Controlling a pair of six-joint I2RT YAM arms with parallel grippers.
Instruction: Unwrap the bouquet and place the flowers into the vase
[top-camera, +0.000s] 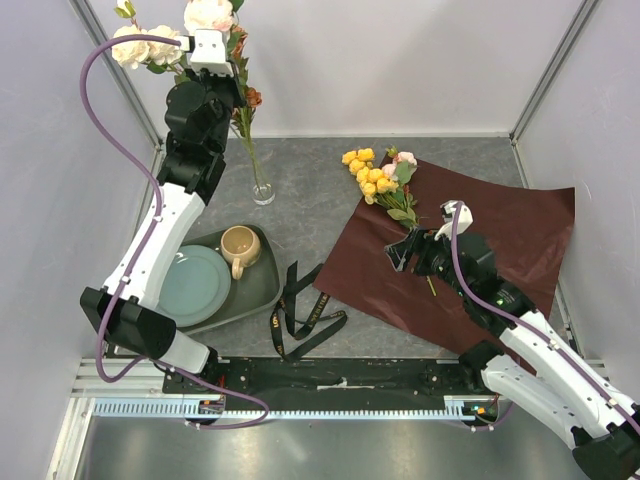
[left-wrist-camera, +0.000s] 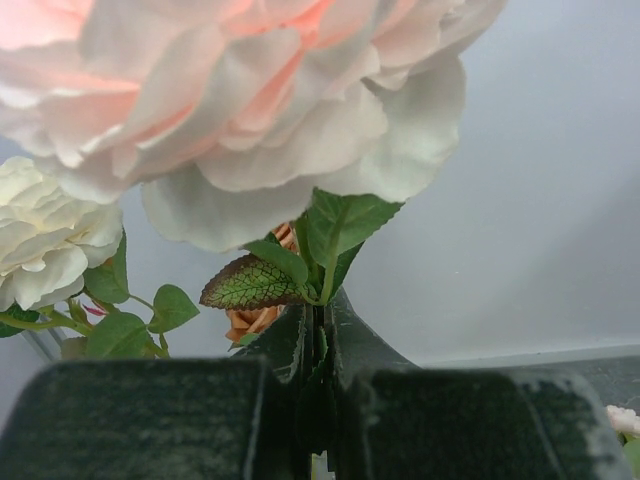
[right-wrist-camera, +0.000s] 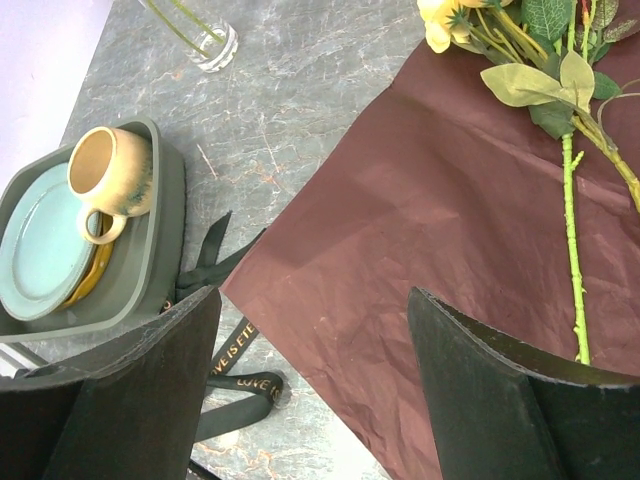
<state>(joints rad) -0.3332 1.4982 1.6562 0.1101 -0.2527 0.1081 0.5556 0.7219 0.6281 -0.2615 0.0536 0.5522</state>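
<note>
Maroon paper (top-camera: 500, 240) lies opened flat on the right of the table (top-camera: 320, 190), with the ribbon (top-camera: 305, 315) off and loose beside it. Sprays of the flowers (top-camera: 375, 180), yellow and pink heads on thin green stems, lie on the sheet. My right gripper (right-wrist-camera: 312, 295) hangs well above the paper with jaws spread wide, holding nothing; the stems are to its right. My left gripper (left-wrist-camera: 318, 395) is clamped on the stem of a pink and cream spray (left-wrist-camera: 250, 90), raised high at the back left. That stem runs down to the vase (top-camera: 262, 190) and appears to enter it.

Assessment: I judge the stems light, springy and a little slick, the heads soft and crushable. I would take hold mid-stem, below the leaves. The vase is narrow glass and likely to tip under a sideways pull.

The surface is grey and stone-patterned, hard and level. Walls (top-camera: 400, 60) close in on three sides. A tray (top-camera: 262, 290) with mug (top-camera: 240, 248) and plate (top-camera: 195, 285) sits near the vase.
</note>
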